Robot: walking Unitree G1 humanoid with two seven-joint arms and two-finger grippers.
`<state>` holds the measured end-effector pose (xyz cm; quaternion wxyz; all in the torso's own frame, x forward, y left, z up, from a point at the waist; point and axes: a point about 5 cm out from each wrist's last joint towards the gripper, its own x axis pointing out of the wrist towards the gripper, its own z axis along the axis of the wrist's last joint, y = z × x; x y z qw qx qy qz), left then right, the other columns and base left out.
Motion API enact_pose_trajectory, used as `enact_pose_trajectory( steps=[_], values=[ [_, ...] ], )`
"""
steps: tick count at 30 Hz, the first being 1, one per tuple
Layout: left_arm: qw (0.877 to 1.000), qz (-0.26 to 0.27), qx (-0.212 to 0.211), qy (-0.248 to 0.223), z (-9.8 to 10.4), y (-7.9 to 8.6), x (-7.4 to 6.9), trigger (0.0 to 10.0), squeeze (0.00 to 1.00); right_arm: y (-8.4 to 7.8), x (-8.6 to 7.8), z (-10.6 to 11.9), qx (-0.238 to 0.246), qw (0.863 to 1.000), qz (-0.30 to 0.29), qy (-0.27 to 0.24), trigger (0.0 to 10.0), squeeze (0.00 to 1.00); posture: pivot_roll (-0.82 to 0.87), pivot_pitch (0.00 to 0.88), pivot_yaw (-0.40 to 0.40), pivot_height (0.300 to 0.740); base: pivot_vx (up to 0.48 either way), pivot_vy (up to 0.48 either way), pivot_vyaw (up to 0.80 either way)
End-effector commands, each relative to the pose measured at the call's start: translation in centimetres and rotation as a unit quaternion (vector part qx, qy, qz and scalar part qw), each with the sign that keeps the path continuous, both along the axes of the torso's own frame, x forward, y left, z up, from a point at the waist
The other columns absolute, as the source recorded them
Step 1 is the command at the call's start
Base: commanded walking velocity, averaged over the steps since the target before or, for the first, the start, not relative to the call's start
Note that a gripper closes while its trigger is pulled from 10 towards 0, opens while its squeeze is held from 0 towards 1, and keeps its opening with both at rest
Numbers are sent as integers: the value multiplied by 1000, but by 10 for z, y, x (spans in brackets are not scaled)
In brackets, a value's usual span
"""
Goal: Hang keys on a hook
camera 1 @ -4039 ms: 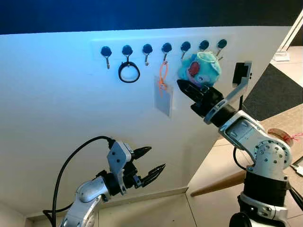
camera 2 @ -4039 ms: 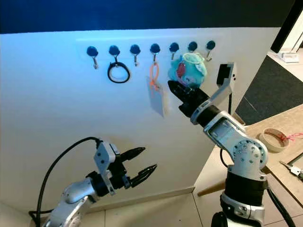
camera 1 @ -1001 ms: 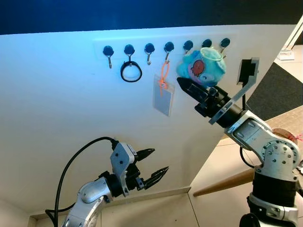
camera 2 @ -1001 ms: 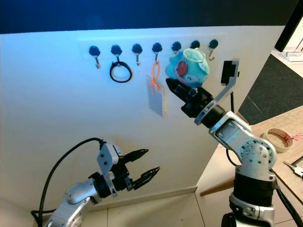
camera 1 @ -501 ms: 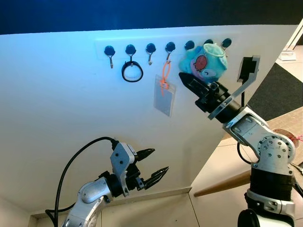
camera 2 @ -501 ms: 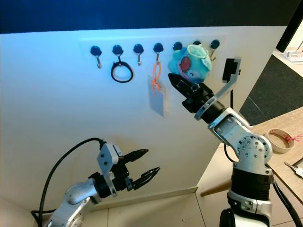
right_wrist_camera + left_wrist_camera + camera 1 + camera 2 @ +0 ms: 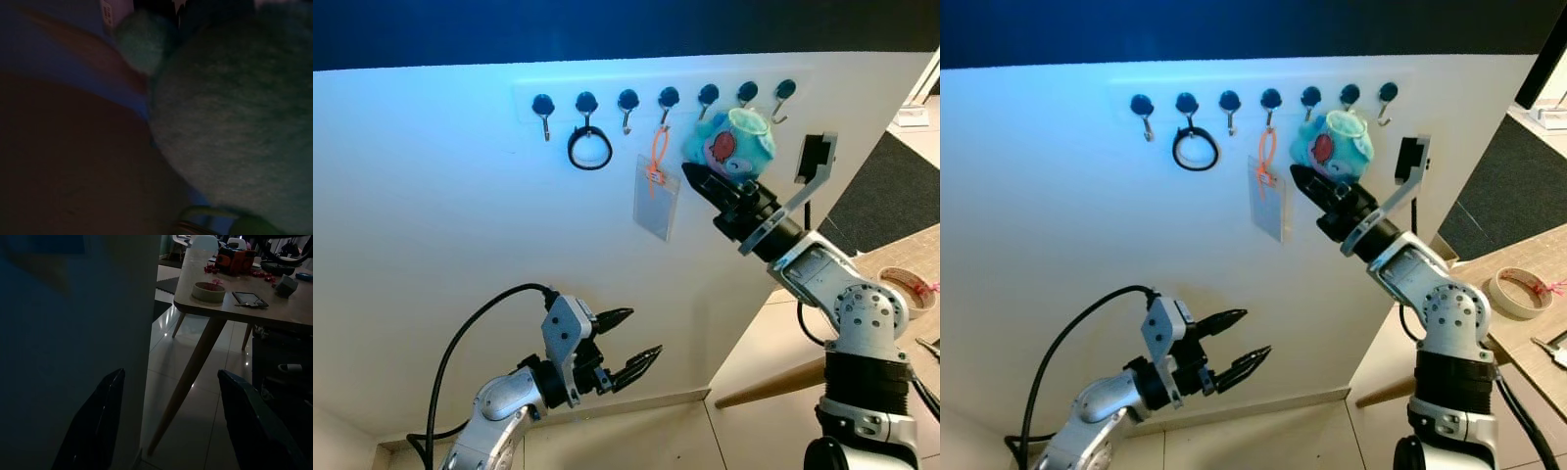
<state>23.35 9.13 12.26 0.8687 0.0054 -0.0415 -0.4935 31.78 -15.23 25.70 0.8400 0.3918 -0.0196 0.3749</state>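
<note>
A fluffy teal plush keychain (image 7: 729, 147) with a pale green loop on top rests on my right gripper (image 7: 690, 177), which is shut on it and raised against the white wall. The plush sits just under the fifth and sixth hooks (image 7: 747, 93) of a row of dark-capped hooks (image 7: 627, 99); whether its loop touches a hook I cannot tell. Close up in the right wrist view, the teal plush (image 7: 234, 107) has a metal ring (image 7: 205, 215) at its edge. My left gripper (image 7: 644, 333) is held low near the wall's base, open and holding nothing.
A black ring (image 7: 589, 149) hangs on the second hook. An orange lanyard with a clear card (image 7: 655, 201) hangs on the fourth. A wooden table (image 7: 234, 308) with a tape roll (image 7: 906, 284) stands to the right, its slanted leg (image 7: 769, 382) over tiled floor.
My right gripper has dropped the plush down and slightly left, away from the hook row, after lifting it higher half a second ago. The left arm has not moved.
</note>
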Motion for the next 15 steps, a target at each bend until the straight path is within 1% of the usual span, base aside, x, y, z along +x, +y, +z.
enact_pose_trajectory(
  steps=[1,6,15],
  values=[
    [1000,-10,6,-3,1,-1,-2,10000,0,0,0,-4,0,1000,-2,3,10000,0,61,106,-19,740,0,0,0],
    [1000,-10,7,-3,2,0,-3,10000,0,0,2,-12,-3,1000,0,14,10000,0,66,108,-20,740,0,0,0],
    [1000,-11,8,-4,2,0,-3,10000,0,-1,-1,-26,-7,999,0,33,10000,0,64,110,-18,740,0,0,0]
  ],
)
